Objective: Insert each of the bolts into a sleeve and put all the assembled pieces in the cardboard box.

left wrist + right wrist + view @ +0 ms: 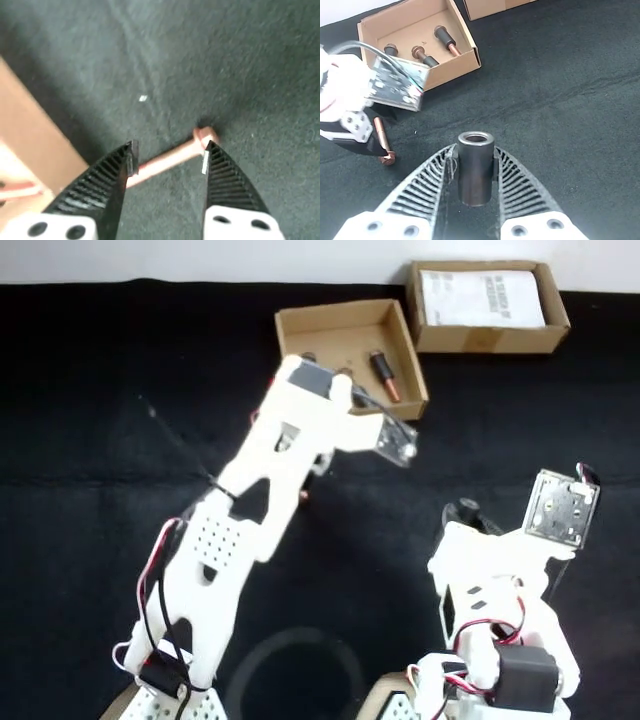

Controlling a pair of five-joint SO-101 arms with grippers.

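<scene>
We find the high camera looking steeply down over the table (90, 390). Left wrist camera hangs close above it. Right wrist camera looks farther off and obliquely, sharing the cardboard box (340, 340) with the overhead view.

The right end effector (475, 151) grips an upright sleeve (475, 172) — beyond, a bolt (381, 137) lies near the cardboard box (452, 70)

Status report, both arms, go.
Left gripper open, fingers either side of bolt on cloth. Right gripper shut on sleeve. Three assembled pieces in cardboard box, close beside left gripper.
</scene>
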